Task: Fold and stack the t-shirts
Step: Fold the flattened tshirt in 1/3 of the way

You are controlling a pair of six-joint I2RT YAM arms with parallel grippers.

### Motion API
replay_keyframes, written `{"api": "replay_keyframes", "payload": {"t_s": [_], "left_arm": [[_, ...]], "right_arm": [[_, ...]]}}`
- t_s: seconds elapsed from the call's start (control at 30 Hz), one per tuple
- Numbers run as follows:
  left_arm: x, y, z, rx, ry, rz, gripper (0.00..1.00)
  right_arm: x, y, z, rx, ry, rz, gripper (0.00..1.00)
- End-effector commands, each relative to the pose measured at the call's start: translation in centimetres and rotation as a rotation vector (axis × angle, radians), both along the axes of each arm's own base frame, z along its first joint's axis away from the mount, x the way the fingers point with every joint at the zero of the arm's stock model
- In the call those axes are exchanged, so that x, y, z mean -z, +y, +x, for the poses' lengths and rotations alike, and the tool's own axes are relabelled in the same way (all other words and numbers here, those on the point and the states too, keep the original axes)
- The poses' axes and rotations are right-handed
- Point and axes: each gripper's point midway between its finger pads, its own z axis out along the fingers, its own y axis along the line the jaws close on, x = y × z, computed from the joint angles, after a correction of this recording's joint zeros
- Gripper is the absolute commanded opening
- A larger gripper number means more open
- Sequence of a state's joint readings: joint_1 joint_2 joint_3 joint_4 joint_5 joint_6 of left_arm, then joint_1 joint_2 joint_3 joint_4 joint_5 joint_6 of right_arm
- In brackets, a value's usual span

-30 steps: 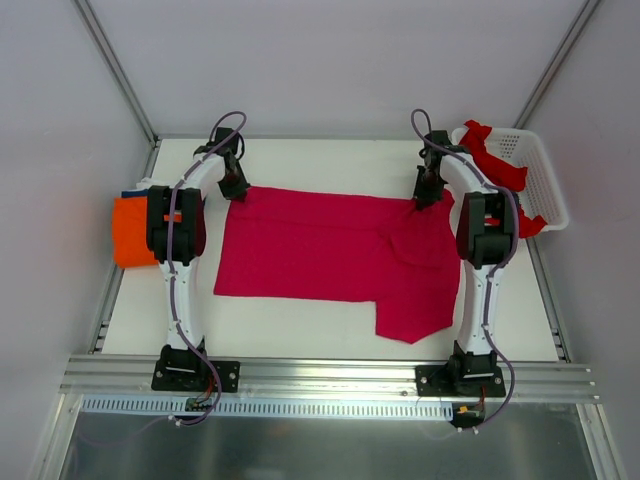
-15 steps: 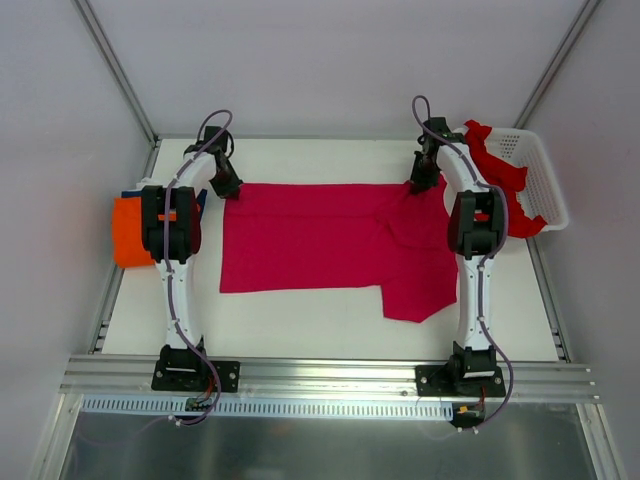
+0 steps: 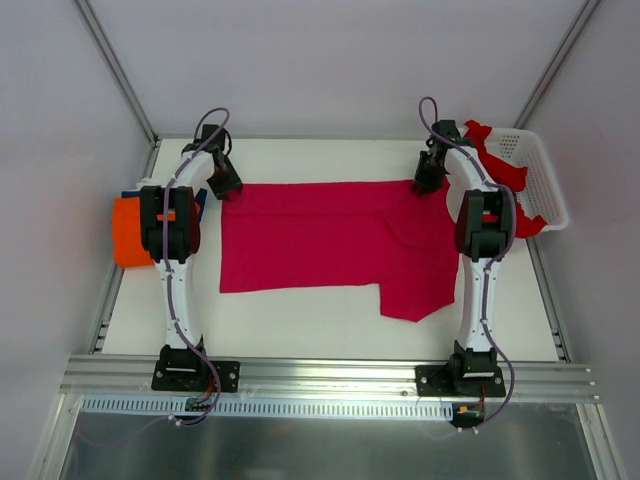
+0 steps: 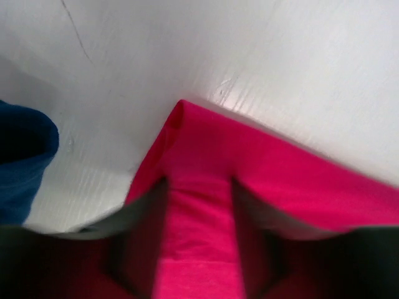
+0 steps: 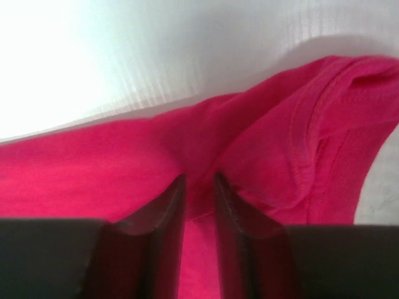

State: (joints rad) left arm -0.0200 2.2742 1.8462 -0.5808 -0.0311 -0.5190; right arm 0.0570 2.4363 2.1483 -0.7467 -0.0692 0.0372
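White table (image 3: 300, 330) — four t-shirts (image 3: 320, 235) (two folded)

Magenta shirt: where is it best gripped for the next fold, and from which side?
Likely the flap jutting past the near edge of the shirt, on the right. Pinch its near hem from above, from the near side: the rest lies flat, and only this part breaks the rectangle.

Your magenta shirt (image 3: 320, 235) is soft, matt knit cloth with a stitched hem, and the orange shirt (image 3: 127, 240) looks alike. The tabletop (image 3: 300, 325) is smooth, white and faintly streaked. The basket (image 3: 545, 170) is white plastic lattice, and the rail (image 3: 330, 372) is brushed metal.
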Motion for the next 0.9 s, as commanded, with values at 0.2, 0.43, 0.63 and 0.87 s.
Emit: {"api": "replay_keyframes", "payload": {"t_s": [0.2,0.43,0.63,0.87], "left_arm": [[-20.4,-2.7,3.7,0.068,-0.470,0.324,0.99],[-19.6,-5.7,-5.7,0.108,-0.424,0.367,0.99],[-13.5,-5.0,-16.5,0.057,-0.320,0.288,0.99],[-7.5,-5.1,-24.0,0.080,-0.206,0.213,0.99]], "right_arm": [[-18.7,-0.6,0.1,-0.073,-0.587,-0.013,0.70],[-25.0,-0.8,-11.5,-0.091,-0.647,-0.042,0.78],[-18.3,-1.8,-22.5,-0.029,-0.482,-0.041,0.76],[-12.0,-2.5,-30.3,0.042,-0.399,-0.047,0.75]]}}
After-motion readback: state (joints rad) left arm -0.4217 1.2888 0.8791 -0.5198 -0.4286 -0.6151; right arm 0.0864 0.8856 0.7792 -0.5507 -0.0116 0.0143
